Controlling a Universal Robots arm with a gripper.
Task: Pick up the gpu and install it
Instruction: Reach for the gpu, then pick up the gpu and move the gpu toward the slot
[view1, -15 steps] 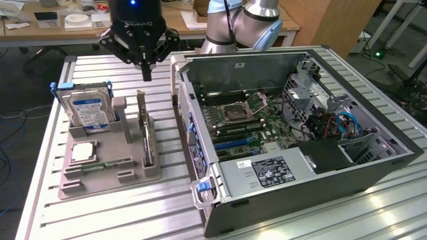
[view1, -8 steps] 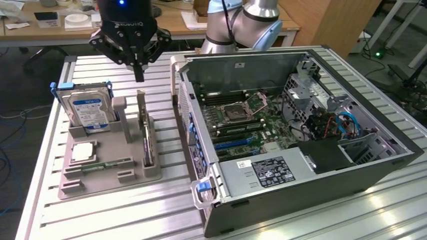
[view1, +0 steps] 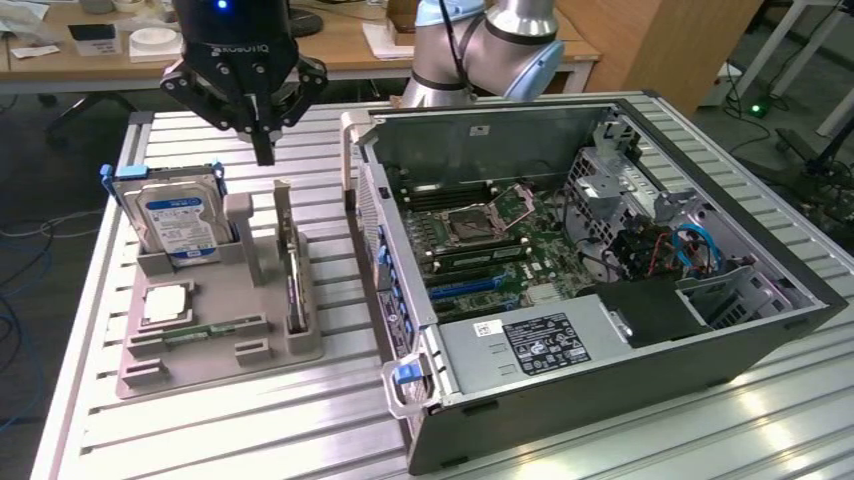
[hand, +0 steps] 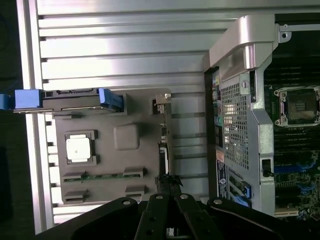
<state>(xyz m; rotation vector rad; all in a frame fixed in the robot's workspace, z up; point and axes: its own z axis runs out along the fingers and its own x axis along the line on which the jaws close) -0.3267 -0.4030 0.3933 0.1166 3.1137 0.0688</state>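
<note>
The gpu (view1: 292, 268) stands on edge in a slot of the grey holder tray (view1: 200, 365), a thin dark card running front to back. From the wrist camera the gpu (hand: 163, 146) shows as a slim line along the tray's edge nearest the case. My gripper (view1: 264, 152) hangs in the air high above the gpu. Its fingers point down, shut together, with nothing in them. In the wrist view the gripper (hand: 169, 184) meets just over the card's end.
A silver hard drive (view1: 180, 215) with a blue label stands in the tray beside the gpu. A processor (view1: 167, 300) and a green memory stick (view1: 214, 327) lie in front. The open computer case (view1: 400, 330) lies at the exterior view's right, motherboard (view1: 487, 235) exposed.
</note>
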